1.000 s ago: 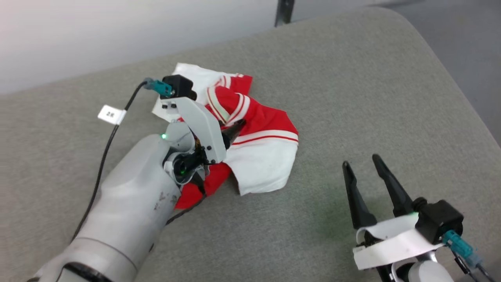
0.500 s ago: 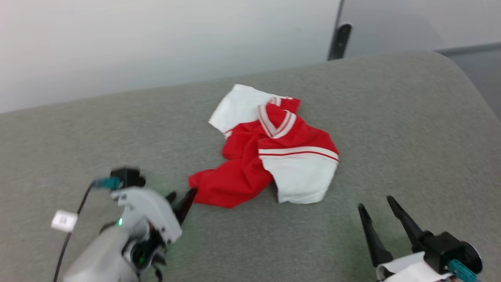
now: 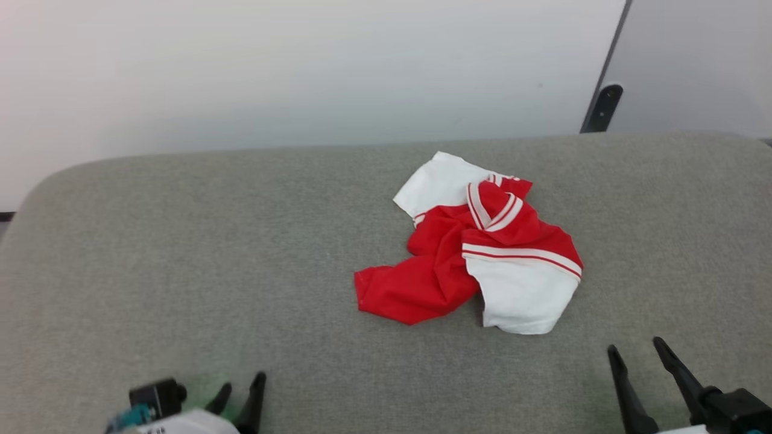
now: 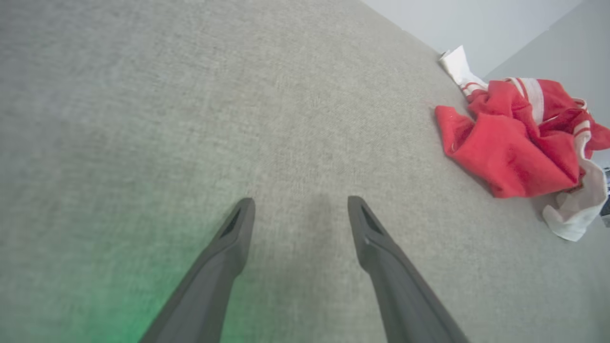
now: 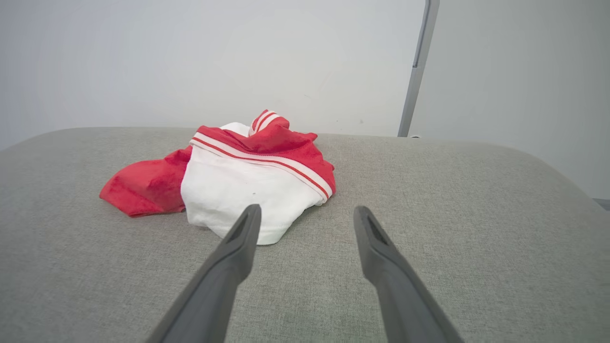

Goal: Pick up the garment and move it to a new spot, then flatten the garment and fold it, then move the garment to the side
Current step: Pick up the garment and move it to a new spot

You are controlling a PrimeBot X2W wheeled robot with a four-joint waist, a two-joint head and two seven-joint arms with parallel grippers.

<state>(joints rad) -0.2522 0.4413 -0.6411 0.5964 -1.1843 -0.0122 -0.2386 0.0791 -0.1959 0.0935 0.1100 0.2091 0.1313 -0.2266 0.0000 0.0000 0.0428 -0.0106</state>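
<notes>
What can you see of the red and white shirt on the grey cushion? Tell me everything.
The jersey shirt looks like soft, thin knit: red body, white sleeves, white trim with red stripes at the V-neck and sleeve seams. It lies crumpled in a loose heap, not flattened or folded, one white sleeve nearest the robot, a red flap spreading to its left. It rests on the grey upholstered surface. The open left gripper and right gripper are both clear of it.
</notes>
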